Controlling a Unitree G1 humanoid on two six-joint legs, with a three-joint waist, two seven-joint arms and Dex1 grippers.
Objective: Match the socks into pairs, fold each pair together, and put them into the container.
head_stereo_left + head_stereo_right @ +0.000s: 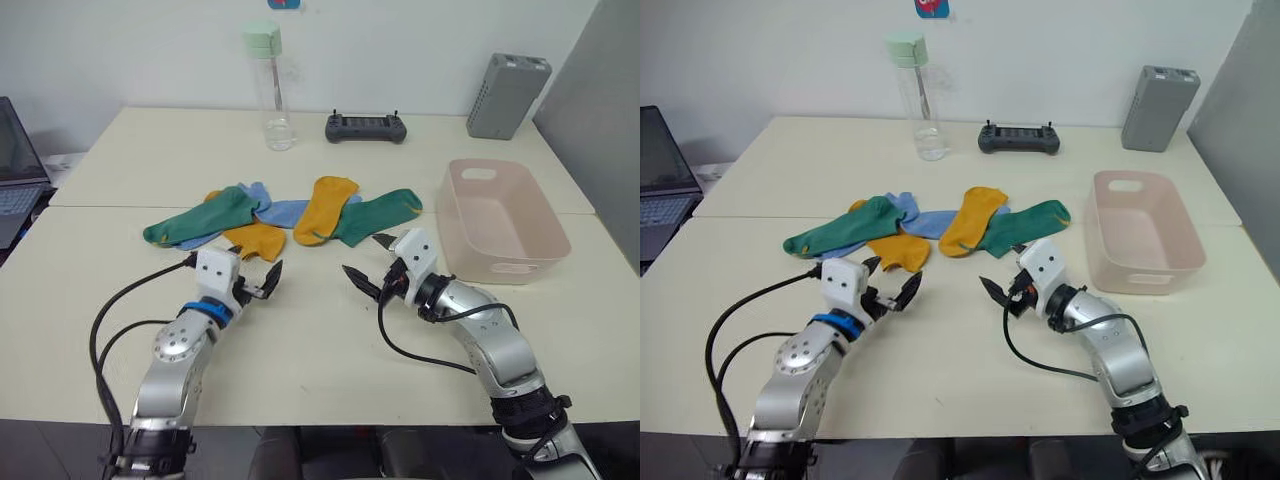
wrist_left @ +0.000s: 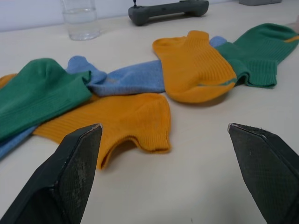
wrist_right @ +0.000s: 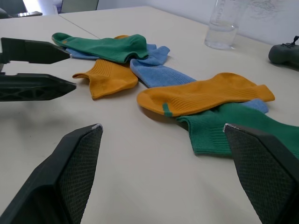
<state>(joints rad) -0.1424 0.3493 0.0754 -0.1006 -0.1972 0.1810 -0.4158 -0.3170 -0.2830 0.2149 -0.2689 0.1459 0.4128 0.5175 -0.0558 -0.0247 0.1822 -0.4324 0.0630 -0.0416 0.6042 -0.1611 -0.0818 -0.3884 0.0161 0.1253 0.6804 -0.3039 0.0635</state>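
So nothing had been paired yet: the socks (image 1: 285, 215) were lying in one loose overlapping heap around the middle of the table (image 1: 320, 350), and the tub (image 1: 505, 220) sat bare near the right edge. Left gripper (image 1: 254, 279) hovered just short of the near side of the heap with its fingers spread wide, holding nothing, and the right gripper (image 1: 368, 262) was the same deal, spread and empty, near the front of the heap's right end. From the left wrist view, a yellow sock (image 2: 119, 120) lay closest, flat on the table with its cuff facing the gripper, and a second yellow (image 2: 196, 65) sat further along, draped over a blue (image 2: 126, 79) and touching a green (image 2: 254, 51). Another green (image 2: 35, 95) covered most of the other blue at the heap's left end. My take on handling: these were light, floppy knit things, zero stiffness, so they'd sag and drag whatever was tangled with them. Not slippery, nothing breakable. I'd have pinched the near yellow at the ribbed cuff, where the fabric was doubled and stood a bit proud of the table, and lifted slowly so the neighbours stayed put. Grabbing mid-sole flat on the table looked likely to just skate over it.
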